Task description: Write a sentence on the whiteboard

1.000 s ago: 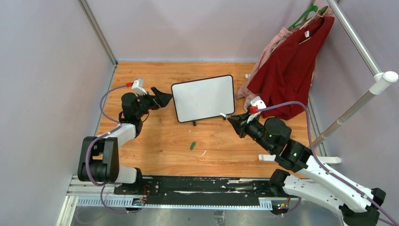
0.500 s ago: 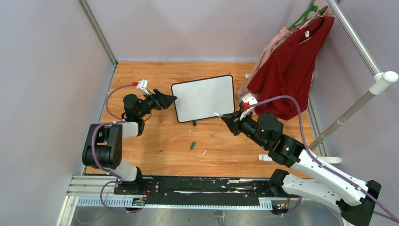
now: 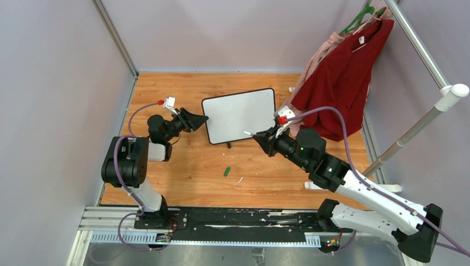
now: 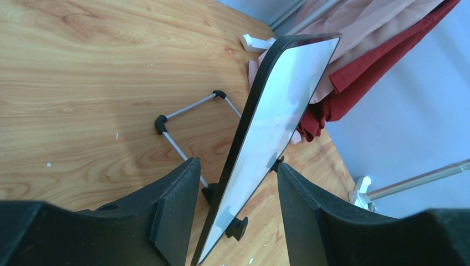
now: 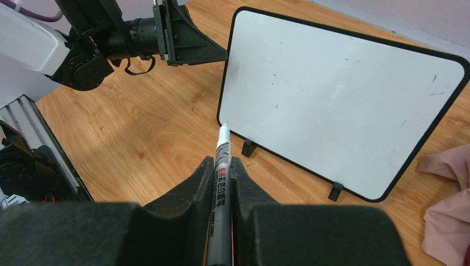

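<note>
The whiteboard point(image 3: 238, 115) stands tilted on its black feet at mid-table, and its face is blank but for faint specks. The green sentence shows nowhere on it. My left gripper point(image 3: 203, 118) is open, with one jaw on each side of the board's left edge and a gap on both sides. That edge point(image 4: 260, 138) runs between the fingers of the left gripper point(image 4: 237, 166). My right gripper point(image 3: 261, 138) is shut on a grey marker point(image 5: 221, 188), and its white tip point(image 5: 224, 129) points at the board's lower left corner. The right gripper point(image 5: 222, 162) is just in front of the board point(image 5: 332, 94).
A small green cap point(image 3: 226, 171) and a white scrap point(image 3: 239, 180) lie on the wood in front of the board. Red and pink garments point(image 3: 338, 83) hang from a metal rack point(image 3: 421, 119) at the right, close to the board's right edge. Grey walls enclose the table.
My right gripper has moved left along the board's bottom edge with the marker. My left gripper has moved right until its jaws straddle the board's left edge.
</note>
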Controlling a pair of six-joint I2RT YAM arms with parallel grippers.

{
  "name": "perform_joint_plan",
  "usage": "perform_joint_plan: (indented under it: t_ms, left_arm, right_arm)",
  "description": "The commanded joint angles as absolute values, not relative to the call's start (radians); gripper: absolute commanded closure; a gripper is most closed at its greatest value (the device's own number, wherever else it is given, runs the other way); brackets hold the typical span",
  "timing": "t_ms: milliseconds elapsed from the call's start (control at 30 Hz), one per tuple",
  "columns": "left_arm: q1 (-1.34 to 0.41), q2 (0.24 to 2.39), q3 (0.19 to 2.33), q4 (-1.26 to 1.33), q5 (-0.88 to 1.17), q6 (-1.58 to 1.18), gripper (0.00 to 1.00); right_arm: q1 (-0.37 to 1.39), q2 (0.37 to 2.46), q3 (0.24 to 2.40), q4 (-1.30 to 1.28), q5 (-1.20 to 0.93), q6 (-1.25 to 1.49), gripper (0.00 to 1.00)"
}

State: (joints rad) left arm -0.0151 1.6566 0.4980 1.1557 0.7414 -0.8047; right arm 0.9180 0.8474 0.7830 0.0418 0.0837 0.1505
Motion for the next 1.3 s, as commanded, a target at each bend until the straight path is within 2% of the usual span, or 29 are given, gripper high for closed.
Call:
perform_joint_plan:
  t_ms: [0,333,567,1267]
  left_arm:
    - [-0.011,1.683,0.489,1.234,0.758,-0.810,0.43]
    - [-0.019,1.714,0.485,1.254,0.744,-0.806,0.52]
    - [-0.044,1.724,0.476,1.248,0.729,-0.785,0.55]
    - [-0.084,1.693,0.456,1.271,0.715,-0.787,0.70]
  right_arm:
    - [0.908,0.871,0.830,0.117,0.062,0.178,1.00]
    - [0.911,0.988,0.891,0.161,0.084,0.183,1.00]
    - [0.934,1.074,0.941,0.186,0.138,0.168,1.00]
    - [0.972,1.134,0.966,0.199,0.213,0.149,1.00]
